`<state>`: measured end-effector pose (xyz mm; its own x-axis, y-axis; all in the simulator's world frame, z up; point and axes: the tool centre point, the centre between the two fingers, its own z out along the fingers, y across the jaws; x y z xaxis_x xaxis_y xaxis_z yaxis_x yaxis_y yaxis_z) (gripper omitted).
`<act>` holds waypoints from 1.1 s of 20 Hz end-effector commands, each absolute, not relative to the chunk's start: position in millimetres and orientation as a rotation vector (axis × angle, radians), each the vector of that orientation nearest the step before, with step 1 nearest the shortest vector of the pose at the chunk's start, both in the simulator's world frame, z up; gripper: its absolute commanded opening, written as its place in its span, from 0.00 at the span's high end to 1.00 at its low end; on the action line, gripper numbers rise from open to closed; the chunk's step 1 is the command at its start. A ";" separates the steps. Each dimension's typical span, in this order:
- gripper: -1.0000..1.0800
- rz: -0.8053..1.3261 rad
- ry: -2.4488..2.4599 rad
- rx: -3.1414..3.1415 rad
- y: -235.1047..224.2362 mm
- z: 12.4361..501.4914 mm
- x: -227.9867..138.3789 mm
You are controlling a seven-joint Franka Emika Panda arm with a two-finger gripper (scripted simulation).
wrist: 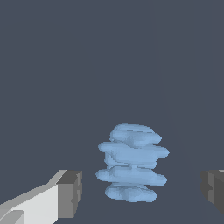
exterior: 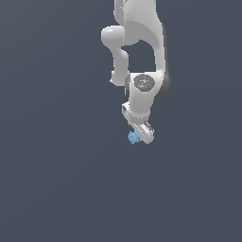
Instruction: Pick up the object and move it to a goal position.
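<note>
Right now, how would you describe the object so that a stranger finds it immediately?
Follow the white arm down to its hand. Beside its tip sits the object, tiny and lumpy. It is the only light-blue thing against the dark grey background.

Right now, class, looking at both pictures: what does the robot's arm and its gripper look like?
The arm is glossy white with rounded, bulbous links and a grey circular joint cap. The gripper has white finger bodies ending in dark grey blocky pads. No cables or markings show.
</note>
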<state>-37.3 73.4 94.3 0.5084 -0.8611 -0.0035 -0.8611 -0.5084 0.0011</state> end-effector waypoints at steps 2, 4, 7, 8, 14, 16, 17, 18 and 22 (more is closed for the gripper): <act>0.04 0.003 1.619 -2.692 75.8 91.6 -39.2; 0.04 0.001 1.642 -2.678 76.8 90.5 -40.0; 0.04 0.000 1.664 -2.664 77.8 89.5 -40.8; 0.04 0.000 1.668 -2.662 77.9 89.3 -40.9; 0.04 0.001 1.666 -2.663 78.2 86.3 -41.0; 0.04 0.000 1.667 -2.663 78.2 81.0 -41.2; 0.04 0.000 1.668 -2.662 77.9 77.4 -41.3; 0.04 0.000 1.668 -2.662 77.9 73.1 -41.5; 0.04 0.000 1.671 -2.661 77.7 52.9 -42.2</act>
